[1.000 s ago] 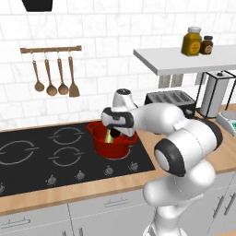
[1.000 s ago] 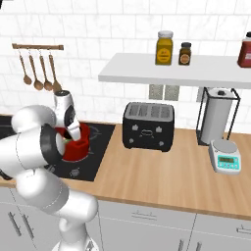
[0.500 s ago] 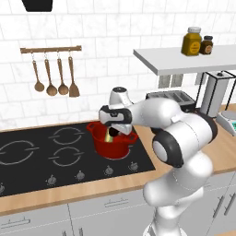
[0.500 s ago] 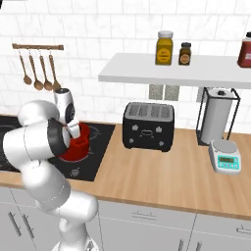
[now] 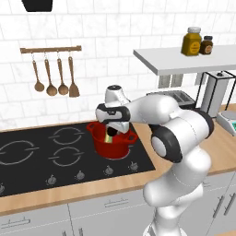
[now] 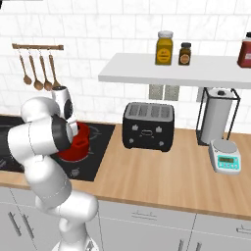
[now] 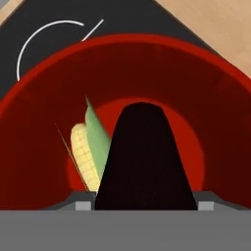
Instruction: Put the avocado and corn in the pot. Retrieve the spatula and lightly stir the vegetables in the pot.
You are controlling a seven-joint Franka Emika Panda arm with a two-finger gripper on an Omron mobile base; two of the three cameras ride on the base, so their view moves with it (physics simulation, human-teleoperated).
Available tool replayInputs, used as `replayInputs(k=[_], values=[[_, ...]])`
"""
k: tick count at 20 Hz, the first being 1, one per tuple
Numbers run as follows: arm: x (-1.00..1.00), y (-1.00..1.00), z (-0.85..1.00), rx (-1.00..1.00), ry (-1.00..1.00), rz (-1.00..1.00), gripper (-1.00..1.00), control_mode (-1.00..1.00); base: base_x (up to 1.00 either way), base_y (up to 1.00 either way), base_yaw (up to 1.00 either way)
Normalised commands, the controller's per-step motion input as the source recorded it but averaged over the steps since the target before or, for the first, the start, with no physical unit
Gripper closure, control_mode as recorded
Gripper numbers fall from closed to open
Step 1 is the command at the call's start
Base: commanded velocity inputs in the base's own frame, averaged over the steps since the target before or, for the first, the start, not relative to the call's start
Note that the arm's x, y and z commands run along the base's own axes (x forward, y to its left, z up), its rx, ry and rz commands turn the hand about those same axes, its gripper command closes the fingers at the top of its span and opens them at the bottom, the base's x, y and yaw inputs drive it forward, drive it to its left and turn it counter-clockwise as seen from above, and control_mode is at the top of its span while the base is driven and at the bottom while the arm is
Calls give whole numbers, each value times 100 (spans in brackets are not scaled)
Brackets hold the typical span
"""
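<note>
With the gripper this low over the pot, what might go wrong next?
1. The gripper sits at the red pot mouth; a sideways retreat might catch the rim and drag the pot across the stovetop.
2. A dark shape between the fingers hides much of the pot floor beside the corn, so a release may go unconfirmed.

— Where do we have our arm?

— We reach forward and to our left, elbow bent, forearm roughly level, the wrist turned so the hand points straight down.

— And our gripper?

— It hangs low at the end of that hand. In the hand view a dark shape rises broad through the middle of the frame.

— Are our fingers apart or together?

— We cannot tell; they are partly hidden from both base cameras.
</note>
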Motion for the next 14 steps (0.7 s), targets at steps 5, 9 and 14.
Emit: replayInputs(k=[5, 9, 14], values=[[-41, -2, -4, 0, 0, 1, -100, -100, 0, 0, 0], [-62, -12, 0, 0, 0, 0, -100, -100, 0, 0, 0], [-33, -14, 12, 0, 0, 0, -100, -100, 0, 0, 0]])
